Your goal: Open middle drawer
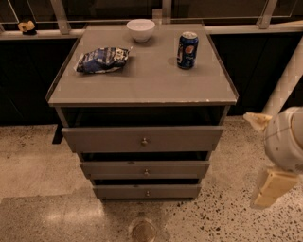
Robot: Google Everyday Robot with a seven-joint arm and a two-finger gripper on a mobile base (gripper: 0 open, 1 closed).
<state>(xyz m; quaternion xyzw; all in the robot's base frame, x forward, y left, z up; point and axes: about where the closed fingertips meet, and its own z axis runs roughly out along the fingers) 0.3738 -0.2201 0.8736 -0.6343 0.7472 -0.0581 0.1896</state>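
We seem to be in an office or lab building: speckled terrazzo floor [38, 156], dark glazing [109, 9] with metal rails [59, 14], a grey drawer unit [142, 82] bearing a chip bag [102, 60] and can [187, 49]. Our gripper [272, 151] hangs right of it.

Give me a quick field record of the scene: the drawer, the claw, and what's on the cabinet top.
middle drawer: grey front, second of three, small round knob at centre
claw: right of the drawers, over the floor, apart from the knob
cabinet top: chip bag at left, white bowl at back, blue can at right
task state: knob not yet gripped
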